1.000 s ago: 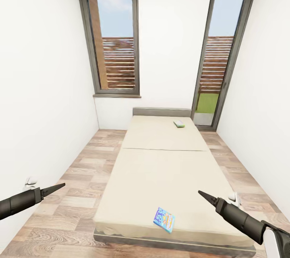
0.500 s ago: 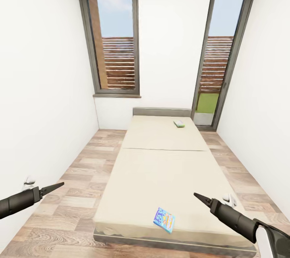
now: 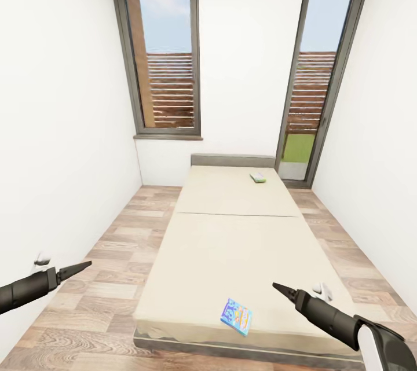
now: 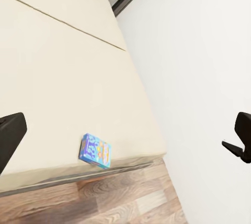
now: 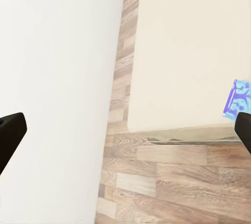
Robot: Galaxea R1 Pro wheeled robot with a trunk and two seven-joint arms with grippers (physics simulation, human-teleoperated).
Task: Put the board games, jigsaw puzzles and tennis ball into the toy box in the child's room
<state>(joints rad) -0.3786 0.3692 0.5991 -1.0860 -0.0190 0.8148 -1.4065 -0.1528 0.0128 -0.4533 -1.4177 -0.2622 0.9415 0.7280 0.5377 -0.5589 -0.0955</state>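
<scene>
the right gripper (image 3: 277, 287) has slid inward over the bed (image 3: 231, 243), nearer the blue board game (image 3: 236, 316); both grippers' fingers spread wide, holding nothing.

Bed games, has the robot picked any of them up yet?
Not yet. The blue game lies near the foot of the bed, and the white-and-green game by the headboard. Both open grippers, left and right, hold nothing. Every toy remains to be collected.
</scene>
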